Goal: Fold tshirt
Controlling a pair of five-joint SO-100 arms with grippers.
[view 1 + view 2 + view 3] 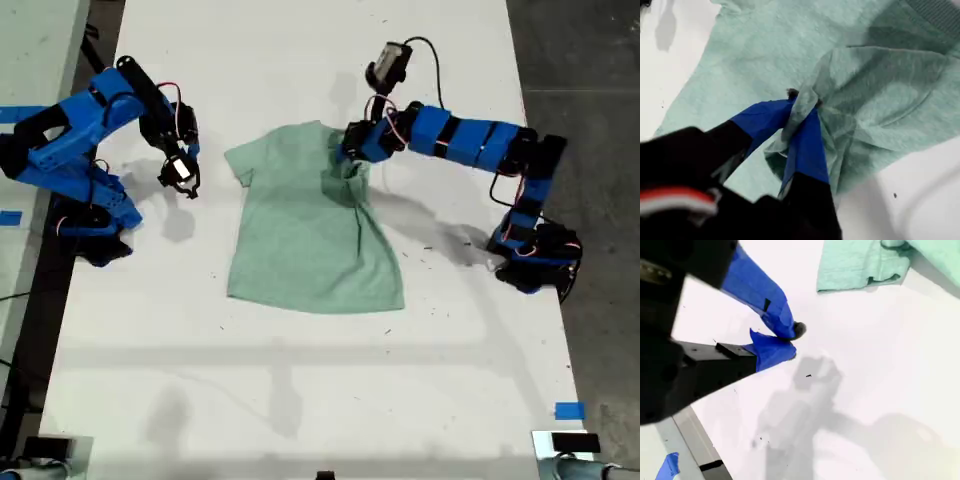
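1. Centrally, the tshirt (310,235) lies on the white desk (300,380) in the middle of the exterior view, mostly flat, its hem toward the bottom of the frame.
2. My first hand (352,165) reaches in from the exterior view's right and sits at the shirt's upper right part, near the collar.
3. Seen from the first wrist view, my first hand (801,112) has its blue-taped fingers (807,145) pinched together on a bunched fold of the green cloth (765,60), which puckers and rises around the tips.
4. My second hand (180,172) hangs over bare desk at the exterior view's left, just beside the shirt's sleeve and apart from it.
5. From the second wrist view, my second hand (787,340) has its tips nearly together with nothing between them; a sleeve edge of the shirt (860,262) shows in the upper right of that frame.
6. Blue tape (568,410) marks the desk at the exterior view's lower right.
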